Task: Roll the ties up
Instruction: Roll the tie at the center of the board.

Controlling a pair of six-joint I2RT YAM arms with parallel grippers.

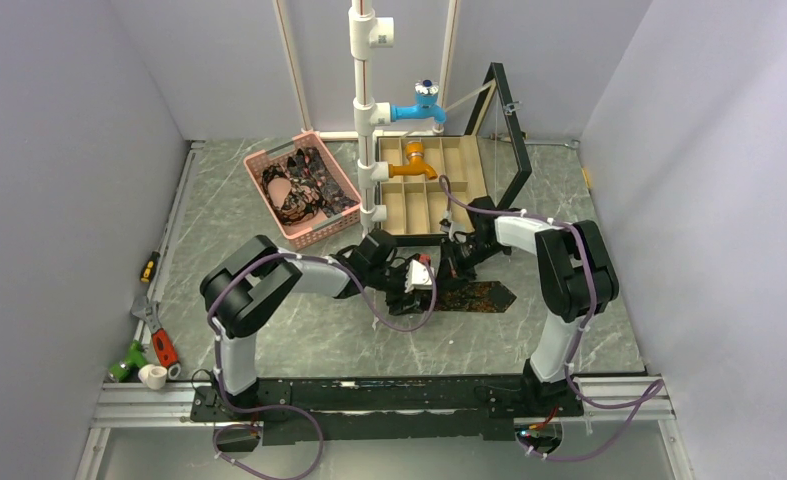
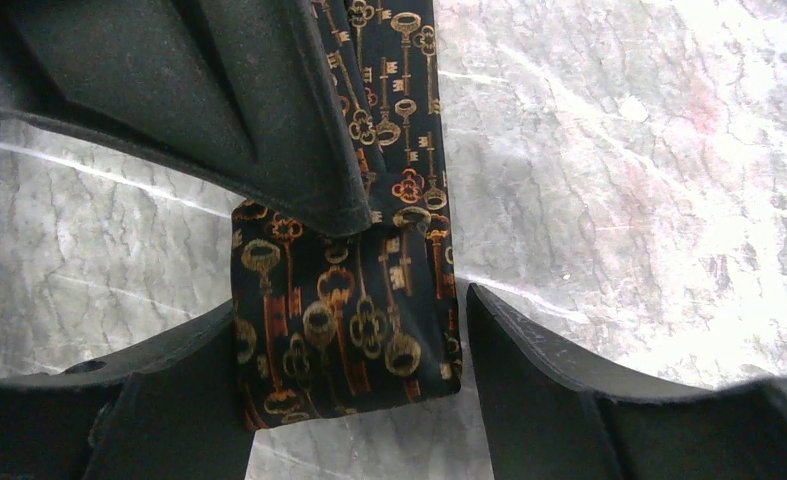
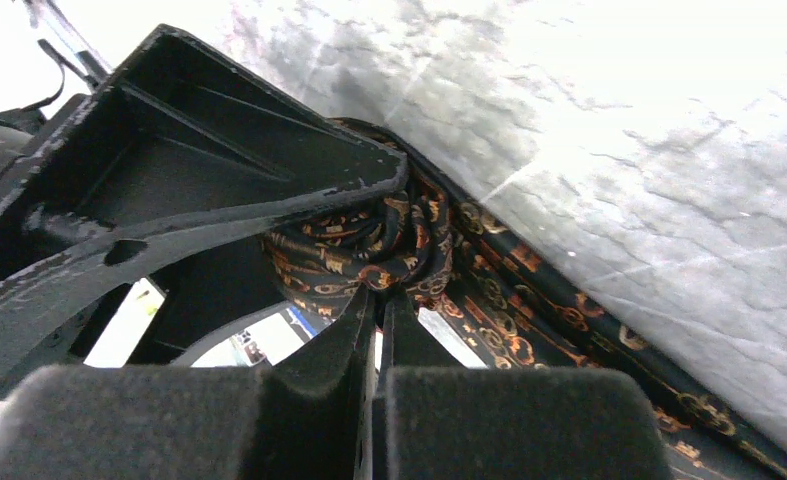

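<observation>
On the worktop [image 1: 299, 330], the jaws of the left gripper [image 2: 352, 310] are spread wide astride the rolled end of the tie [image 1: 481, 295], its flat length laid out rightwards, while those of the right gripper [image 3: 379, 300] are closed, tips set against the roll.

2 black-and-white arms [image 1: 241, 298], purple cables [image 1: 401, 323]

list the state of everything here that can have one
tie: one end rolled up, wide end lying flat
left gripper: open, fingers either side of the roll
right gripper: shut, tips at the roll
pink basket: holds more ties
compartment box: lid raised
</observation>
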